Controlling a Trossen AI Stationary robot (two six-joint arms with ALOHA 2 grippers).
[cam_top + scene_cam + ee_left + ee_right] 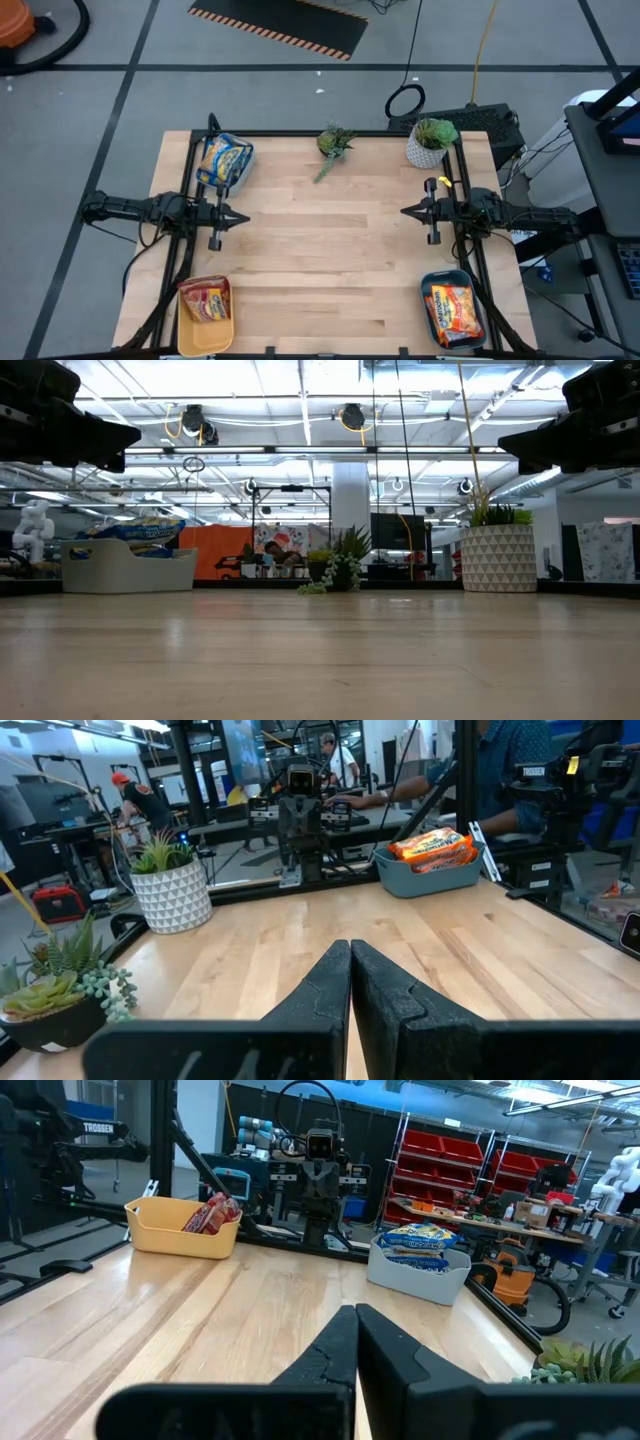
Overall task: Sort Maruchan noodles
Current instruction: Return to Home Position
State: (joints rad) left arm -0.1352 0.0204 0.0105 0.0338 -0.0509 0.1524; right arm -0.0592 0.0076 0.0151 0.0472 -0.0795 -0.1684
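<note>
Maruchan noodles lie in three bins: blue-and-yellow packets (224, 157) in the grey bin (243, 163) at the far left, red-and-yellow packets (206, 300) in the yellow bin (206, 338) at the near left, orange packets (452, 308) in the teal bin (428, 286) at the near right. My left gripper (245, 216) is shut and level at the table's left edge, holding nothing. My right gripper (404, 211) is shut and level at the right edge, also holding nothing. They point at each other across the bare wood.
A small trailing plant (334, 146) stands at the far middle and a potted plant in a white patterned pot (429, 144) at the far right. Bare wooden tabletop (325, 250) lies between the arms. People show beyond the table in the left wrist view.
</note>
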